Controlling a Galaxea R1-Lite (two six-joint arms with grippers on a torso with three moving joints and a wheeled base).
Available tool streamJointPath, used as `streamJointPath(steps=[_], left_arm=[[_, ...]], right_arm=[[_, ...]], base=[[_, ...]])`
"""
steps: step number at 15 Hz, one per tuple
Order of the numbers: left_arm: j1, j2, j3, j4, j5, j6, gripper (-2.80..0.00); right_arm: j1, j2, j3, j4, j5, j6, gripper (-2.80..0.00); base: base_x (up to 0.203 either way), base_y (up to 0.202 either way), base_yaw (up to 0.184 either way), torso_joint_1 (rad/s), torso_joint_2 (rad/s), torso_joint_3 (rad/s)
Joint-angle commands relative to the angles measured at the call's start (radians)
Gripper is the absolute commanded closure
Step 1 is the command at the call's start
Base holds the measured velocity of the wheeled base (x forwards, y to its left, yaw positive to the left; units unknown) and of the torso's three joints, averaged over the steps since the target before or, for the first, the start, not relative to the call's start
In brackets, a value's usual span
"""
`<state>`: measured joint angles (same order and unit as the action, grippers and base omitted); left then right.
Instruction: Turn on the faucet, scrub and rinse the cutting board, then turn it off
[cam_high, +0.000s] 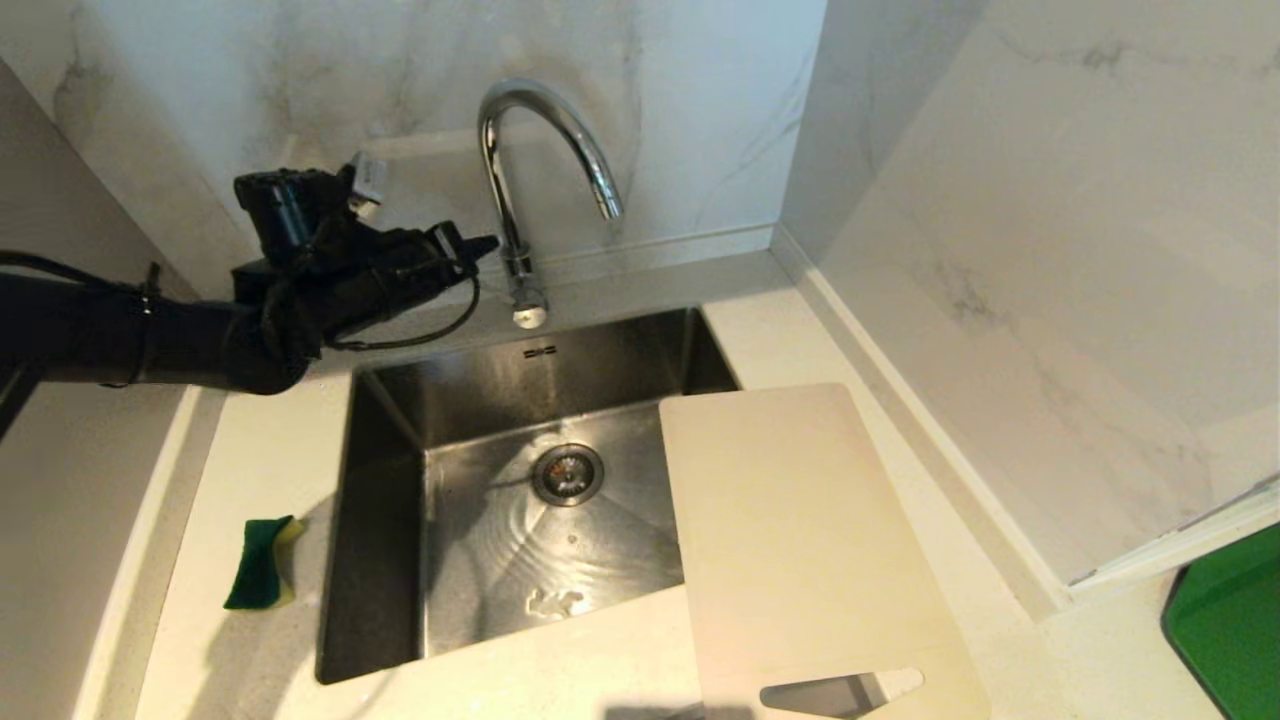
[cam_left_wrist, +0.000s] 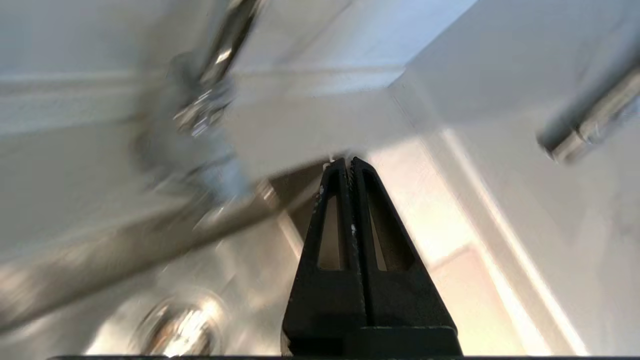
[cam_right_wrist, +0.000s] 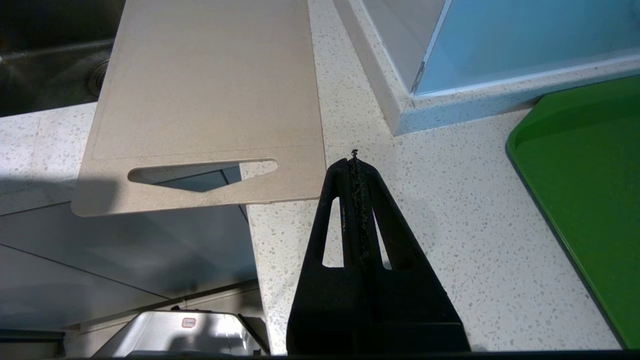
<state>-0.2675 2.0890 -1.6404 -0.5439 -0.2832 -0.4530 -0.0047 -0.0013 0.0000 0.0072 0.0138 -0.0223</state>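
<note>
Left gripper (cam_high: 485, 243) is reaching in from the left side, raised over the back left of the bench (cam_high: 250, 450), fingers (cam_left_wrist: 350, 170) clenched together and grasping nothing. Its tip is sitting just beside the upright stem of the faucet (cam_high: 512, 200), to the stem's left, above the base; contact cannot be told. The faucet is standing at the back rim of the sink (cam_high: 380, 520), spout arching toward the right and forward over the basin. In the left wrist view the faucet (cam_left_wrist: 210, 100) is showing blurred, off to one side of the clenched fingertips, and its spout end is appearing near the frame edge. The side lever cannot be made out. No water stream is showing; the basin floor is looking wet around the drain (cam_high: 567, 473). The cutting board (cam_high: 800, 540) is lying flat at the right of the sink, its far end hanging over the basin's right part, handle slot at the near end, well apart from the left fingers. Right gripper (cam_right_wrist: 355, 159) is hanging low by the bench front edge, fingers clenched on nothing, just beside the handle-end corner of the cutting board (cam_right_wrist: 210, 90), not touching. A green-and-yellow sponge (cam_high: 262, 562) is lying on the bench left of the sink. A green tray (cam_right_wrist: 585, 175) is sitting at the far right.
</note>
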Motion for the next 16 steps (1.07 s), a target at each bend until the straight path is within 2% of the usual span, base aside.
streamJointPath(steps=[1,2,3,4,8,11,14,16], left_arm=[[0.048,-0.184,0.111,0.078,-0.003,0.085,0.0],[0.094,-0.222,0.151,0.097,-0.003,0.161,0.0],[0.132,-0.259,0.181,0.11,-0.004,0.211,0.0],[0.169,-0.298,0.198,0.135,-0.004,0.236,0.0],[0.352,-0.427,0.227,0.33,-0.005,0.253,0.0],[0.461,-0.482,0.265,0.353,-0.004,0.265,0.0],[0.527,-0.539,0.293,0.388,-0.002,0.329,0.0],[0.537,-0.574,0.291,0.492,0.025,0.337,0.0]], right_arm=[[0.0,0.0,0.0,0.0,0.0,-0.001,0.0],[0.0,0.001,0.0,0.0,0.0,-0.001,0.0],[0.0,0.001,0.0,0.0,0.0,-0.001,0.0],[0.0,0.001,0.0,0.0,-0.002,-0.001,0.0],[0.0,0.0,0.0,0.0,-0.002,-0.001,0.0],[0.0,0.001,0.0,0.0,-0.002,-0.001,0.0],[0.0,0.001,0.0,0.0,-0.002,-0.001,0.0],[0.0,0.001,0.0,0.0,-0.002,-0.001,0.0]], base=[[0.0,0.0,0.0,0.0,0.0,0.0],[0.0,0.0,0.0,0.0,0.0,0.0],[0.0,0.0,0.0,0.0,0.0,0.0],[0.0,0.0,0.0,0.0,0.0,0.0],[0.0,0.0,0.0,0.0,0.0,0.0],[0.0,0.0,0.0,0.0,0.0,0.0],[0.0,0.0,0.0,0.0,0.0,0.0],[0.0,0.0,0.0,0.0,0.0,0.0]])
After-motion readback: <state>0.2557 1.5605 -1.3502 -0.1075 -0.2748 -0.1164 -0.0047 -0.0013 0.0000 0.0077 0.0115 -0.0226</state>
